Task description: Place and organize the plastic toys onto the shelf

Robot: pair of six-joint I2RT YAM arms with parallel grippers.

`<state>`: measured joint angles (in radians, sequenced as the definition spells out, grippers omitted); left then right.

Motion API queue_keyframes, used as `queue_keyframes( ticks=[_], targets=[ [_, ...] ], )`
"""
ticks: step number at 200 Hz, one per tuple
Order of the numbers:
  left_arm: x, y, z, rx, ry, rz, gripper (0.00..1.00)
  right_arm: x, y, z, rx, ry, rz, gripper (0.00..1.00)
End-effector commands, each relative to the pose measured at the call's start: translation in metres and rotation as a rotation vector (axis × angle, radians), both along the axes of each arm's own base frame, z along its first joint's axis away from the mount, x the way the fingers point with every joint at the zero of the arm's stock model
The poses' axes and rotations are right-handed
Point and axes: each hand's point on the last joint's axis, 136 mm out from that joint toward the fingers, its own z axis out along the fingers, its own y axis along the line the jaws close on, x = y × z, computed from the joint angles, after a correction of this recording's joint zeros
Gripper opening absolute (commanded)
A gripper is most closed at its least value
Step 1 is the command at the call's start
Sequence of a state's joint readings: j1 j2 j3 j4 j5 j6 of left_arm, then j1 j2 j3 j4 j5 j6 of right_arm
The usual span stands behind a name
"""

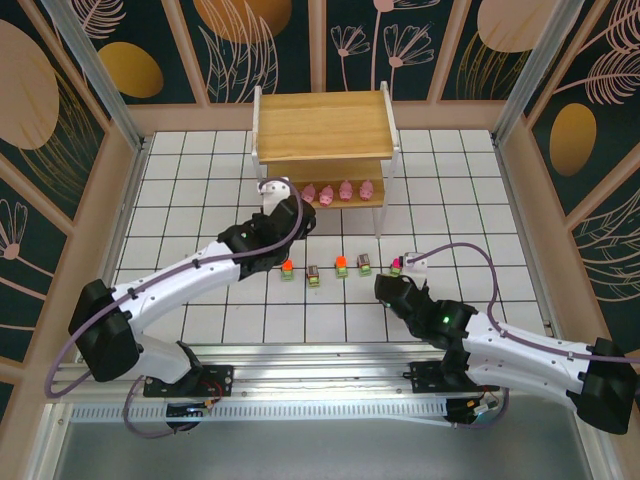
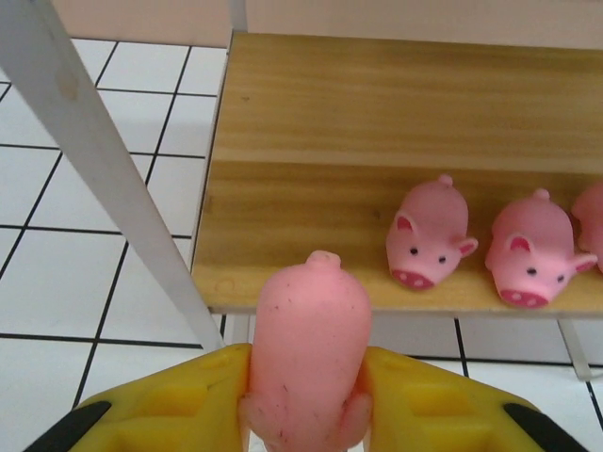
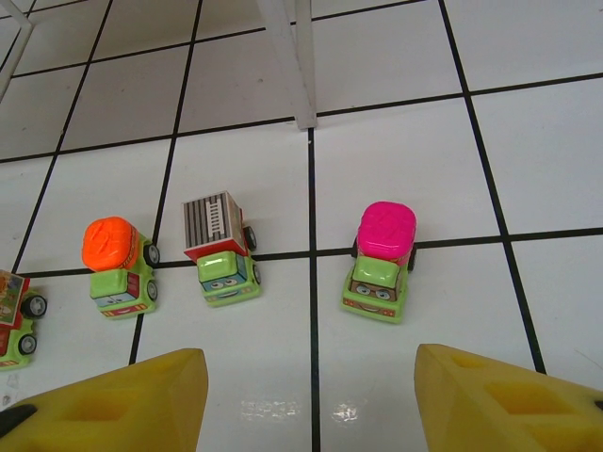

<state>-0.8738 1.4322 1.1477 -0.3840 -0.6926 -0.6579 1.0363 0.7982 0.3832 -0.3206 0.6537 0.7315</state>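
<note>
Your table (image 1: 180, 180) is white tile ruled with dark grid lines, walled by teal panels (image 1: 420, 60) printed with peach leaves and gold ovals. The shelf (image 1: 320, 120) stands at the far middle, with four pigs (image 1: 345, 188) lined up on its lower tier. Your left gripper (image 2: 306, 400) pinches a pink pig (image 2: 311, 320) just before that tier's left end. Five vehicles (image 1: 340, 266) sit in a row on the tiles. Your right gripper (image 3: 311, 395) hangs agape near the magenta-topped one (image 3: 382, 259), holding nothing

Rightmost pig (image 2: 592, 215) partly off-frame
</note>
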Motion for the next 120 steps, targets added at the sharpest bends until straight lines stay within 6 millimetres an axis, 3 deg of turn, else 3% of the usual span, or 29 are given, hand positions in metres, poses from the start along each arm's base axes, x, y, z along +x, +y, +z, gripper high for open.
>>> queue_keyframes(
  ticks=[1, 120],
  targets=[
    [0.013, -0.003, 0.004, 0.008, -0.012, 0.008, 0.33, -0.001, -0.002, 0.0, 0.002, -0.019, -0.003, 0.6],
    [0.049, -0.009, -0.012, -0.014, 0.005, 0.075, 0.34, -0.001, -0.001, 0.0, 0.004, -0.02, 0.002, 0.6]
  ],
)
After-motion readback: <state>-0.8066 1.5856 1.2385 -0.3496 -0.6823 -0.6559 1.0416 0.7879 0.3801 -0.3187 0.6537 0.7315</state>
